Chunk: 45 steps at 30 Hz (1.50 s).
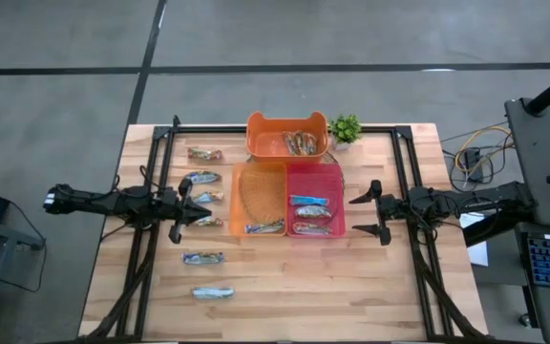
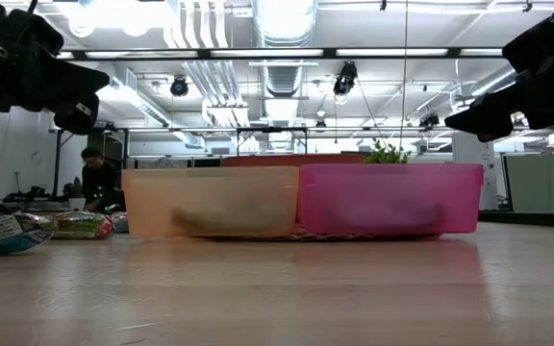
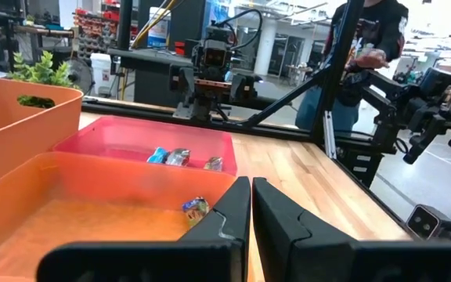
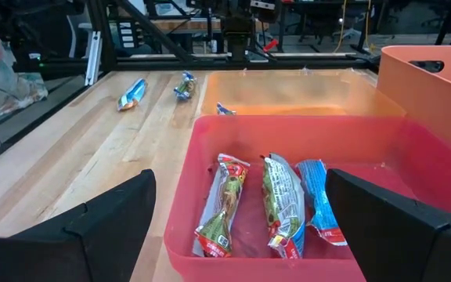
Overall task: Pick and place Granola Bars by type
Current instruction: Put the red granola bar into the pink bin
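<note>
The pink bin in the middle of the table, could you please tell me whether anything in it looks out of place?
Possibly. The pink bin holds two greenish-wrapped bars lying beside one blue-wrapped bar, so two wrapper colours share one bin. For a sort by type that looks mixed. Nothing looks spilled or damaged.

bins [image 1: 264, 180]: 3 | loose bars on table [image 1: 203, 258]: 6 | plant [image 1: 345, 127]: 1

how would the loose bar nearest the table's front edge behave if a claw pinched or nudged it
The bar lies flat in a shiny wrapper, so it would probably slide on the wooden table rather than roll or tip. It looks small and thin, likely light. The glossy film may slip or crinkle under a pinch.
</note>
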Tool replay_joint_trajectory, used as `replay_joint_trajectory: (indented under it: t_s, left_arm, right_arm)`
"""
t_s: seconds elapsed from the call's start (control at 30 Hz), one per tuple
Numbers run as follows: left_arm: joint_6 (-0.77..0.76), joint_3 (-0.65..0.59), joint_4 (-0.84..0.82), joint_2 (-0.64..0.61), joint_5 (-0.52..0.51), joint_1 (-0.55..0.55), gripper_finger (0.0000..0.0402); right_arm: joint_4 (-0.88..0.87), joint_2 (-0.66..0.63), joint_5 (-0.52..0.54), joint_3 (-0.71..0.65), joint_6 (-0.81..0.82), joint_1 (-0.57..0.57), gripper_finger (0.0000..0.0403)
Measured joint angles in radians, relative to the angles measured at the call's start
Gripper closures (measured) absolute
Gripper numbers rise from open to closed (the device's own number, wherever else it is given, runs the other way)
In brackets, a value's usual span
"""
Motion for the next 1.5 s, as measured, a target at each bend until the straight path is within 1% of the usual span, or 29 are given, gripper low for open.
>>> replay_joint_trajectory:
  t_s: [0.13,0.2,0.27,0.37,0.47,0.57,0.67,0.73,0.87,1.0,1.1,1.27,1.5]
  left_arm:
    - [0.021,0.000,0.002,0.000,-0.018,0.000,0.0401]
    - [-0.016,0.000,0.002,0.000,-0.018,0.000,0.0401]
    - [-0.047,0.000,0.002,0.000,-0.018,0.000,0.0401]
    - [-0.050,0.000,0.004,0.000,-0.018,0.000,0.0401]
    - [-0.001,0.000,0.016,0.000,-0.014,0.000,0.0395]
    - [0.024,0.000,0.044,0.000,0.003,0.000,0.0374]
    - [0.004,0.002,0.054,0.000,0.003,0.000,0.0337]
    - [-0.005,0.015,0.019,0.000,0.005,0.000,0.0310]
    - [0.020,0.078,-0.026,0.003,-0.016,0.000,0.0264]
    - [0.023,0.148,-0.118,0.020,-0.039,0.000,0.0237]
    - [0.021,0.215,-0.166,0.041,-0.063,0.000,0.0229]
    - [0.013,0.345,-0.260,0.110,-0.102,0.000,0.0226]
    - [0.003,0.554,-0.461,0.228,-0.106,0.000,0.0226]
  right_arm:
    - [0.000,0.000,0.000,0.000,0.000,0.000,0.0044]
    - [0.000,-0.007,0.000,0.000,-0.003,0.000,0.0044]
    - [0.000,-0.030,0.000,0.000,-0.001,-0.001,0.0044]
    - [0.000,-0.078,0.000,0.000,-0.003,-0.001,0.0044]
    - [0.000,-0.128,0.000,0.000,-0.001,-0.006,0.0044]
    - [0.000,-0.170,0.001,0.000,-0.001,-0.007,0.0044]
    - [0.001,-0.196,0.001,0.000,-0.003,-0.007,0.0044]
    - [0.000,-0.206,0.001,0.000,-0.001,-0.007,0.0044]
    - [0.000,-0.205,0.001,0.001,-0.001,-0.008,0.0044]
    - [0.000,-0.206,0.001,0.001,-0.002,-0.008,0.0044]
    - [0.000,-0.206,0.001,0.001,-0.002,-0.019,0.0044]
    - [0.000,-0.206,0.001,0.001,-0.003,-0.047,0.0044]
    - [0.000,-0.206,0.001,0.001,0.000,-0.066,0.0044]
